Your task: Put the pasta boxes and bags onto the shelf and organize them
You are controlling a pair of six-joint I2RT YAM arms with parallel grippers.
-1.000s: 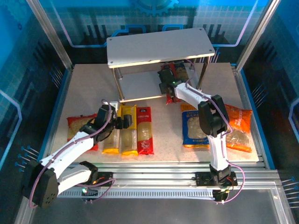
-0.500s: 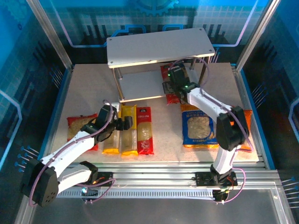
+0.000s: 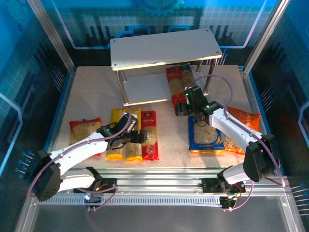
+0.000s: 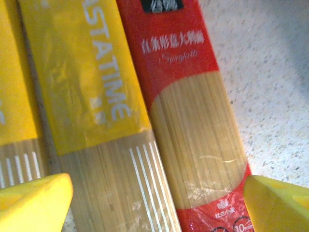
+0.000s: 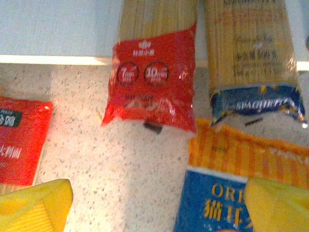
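The left arm (image 3: 79, 147) and right arm (image 3: 231, 126) are built of slim white links joined by rounded black joints. Thin lilac cables (image 3: 215, 76) are looped along both. Bright yellow fingertips (image 4: 34, 203) are fitted at the ends.

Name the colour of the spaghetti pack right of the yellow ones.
Red plastic spaghetti pack; left wrist view shows it best.

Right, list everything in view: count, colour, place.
shelf: one, grey-white, back of table.
shelved red pack: one, red, lower board, overhanging its front edge.
shelved blue pack: one, blue-ended, right of it.
yellow packs: two, yellow, table front left.
loose red pack: one, red, right of the yellow ones.
red bag: one, red, far left.
blue bag: one, blue with orange edges, front right.
orange bag: one, orange, right of it.
left claw: open, over loose packs.
right claw: open, facing shelved packs' ends.
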